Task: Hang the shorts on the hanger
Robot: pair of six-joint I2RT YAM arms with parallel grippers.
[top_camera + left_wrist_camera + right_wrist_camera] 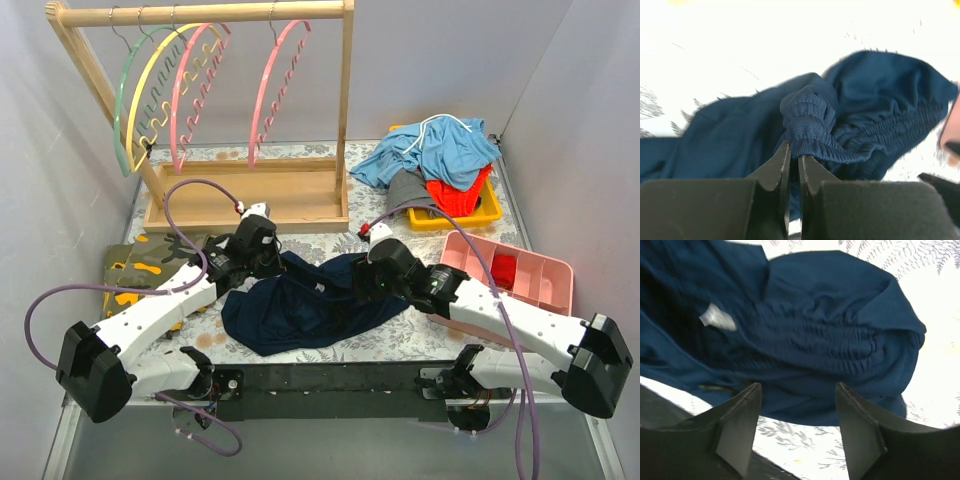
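your left gripper (794, 150) pinches the waistband (807, 125) of the shorts (880, 95), which runs rightward toward your right gripper (797, 390), spread wide just before it.

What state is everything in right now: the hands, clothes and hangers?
Shorts: crumpled on the table.
Left hand: shut on the shorts.
Right hand: open, at the shorts.
Pink hangers: on the rack, empty.
Light-blue garment: heaped in the yellow bin.
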